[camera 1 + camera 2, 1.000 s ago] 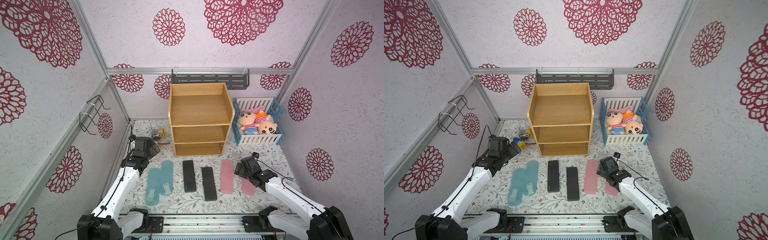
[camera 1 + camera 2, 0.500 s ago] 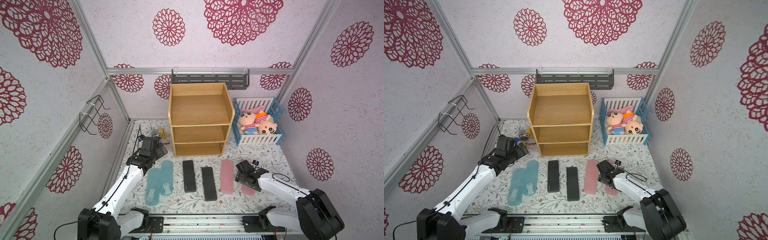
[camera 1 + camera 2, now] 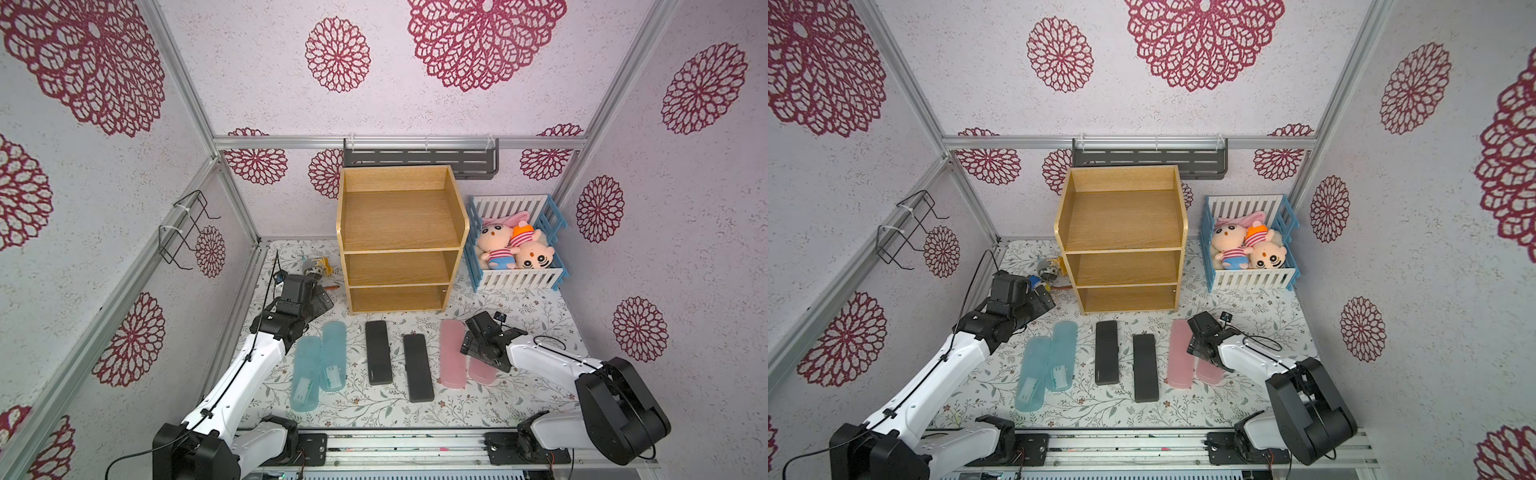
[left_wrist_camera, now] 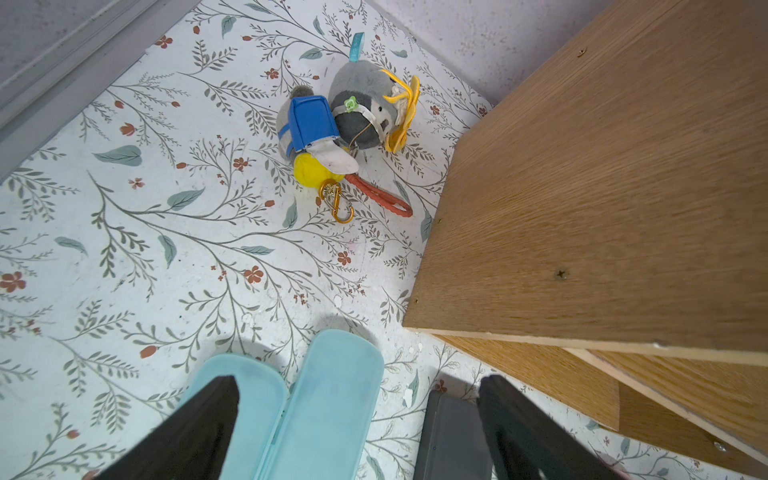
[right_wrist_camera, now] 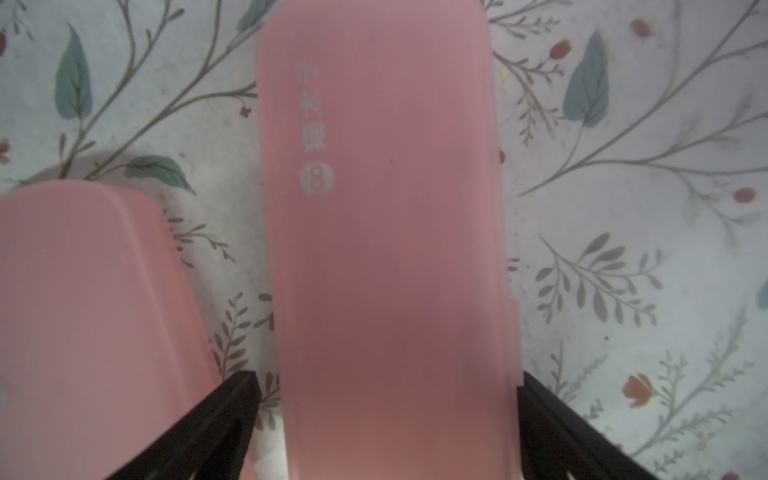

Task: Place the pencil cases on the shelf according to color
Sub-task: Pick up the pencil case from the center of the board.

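Six pencil cases lie in a row in front of the wooden shelf (image 3: 399,220), whose tiers are bare: two light blue (image 3: 305,374) (image 3: 333,357), two black (image 3: 378,353) (image 3: 417,368), two pink (image 3: 452,353) (image 3: 484,374). My right gripper (image 5: 386,376) is low over the pink pair (image 3: 1181,353), open, with its fingers on either side of one pink case (image 5: 386,249); the other pink case (image 5: 91,311) lies beside it. My left gripper (image 4: 361,379) hangs open above the far ends of a blue case (image 4: 332,407) and a black case (image 4: 449,436), holding nothing.
A small plush keychain toy (image 4: 353,120) lies left of the shelf (image 4: 602,208). A blue-and-white crate (image 3: 519,282) with plush dolls stands right of it. A grey rack (image 3: 419,158) hangs on the back wall and a wire holder (image 3: 187,228) on the left wall.
The right arm has folded down, bringing its gripper lower and slightly left over the pink cases. The left gripper has shifted a little to the right, toward the shelf.
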You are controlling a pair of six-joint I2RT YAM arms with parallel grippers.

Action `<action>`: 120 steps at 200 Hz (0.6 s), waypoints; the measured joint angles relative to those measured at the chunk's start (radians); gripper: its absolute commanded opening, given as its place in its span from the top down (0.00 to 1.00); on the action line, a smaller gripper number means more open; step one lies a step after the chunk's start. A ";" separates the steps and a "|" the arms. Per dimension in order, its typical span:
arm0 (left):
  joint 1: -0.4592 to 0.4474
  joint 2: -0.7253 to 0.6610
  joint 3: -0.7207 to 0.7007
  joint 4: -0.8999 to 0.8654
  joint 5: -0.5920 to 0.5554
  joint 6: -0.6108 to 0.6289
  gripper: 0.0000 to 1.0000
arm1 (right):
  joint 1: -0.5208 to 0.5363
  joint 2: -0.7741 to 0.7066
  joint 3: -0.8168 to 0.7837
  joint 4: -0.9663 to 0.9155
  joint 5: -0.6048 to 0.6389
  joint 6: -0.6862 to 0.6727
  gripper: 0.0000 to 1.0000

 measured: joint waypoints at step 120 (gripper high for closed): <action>-0.010 0.005 -0.007 0.000 0.005 -0.018 0.03 | 0.037 -0.139 -0.118 -0.011 -0.053 0.020 0.05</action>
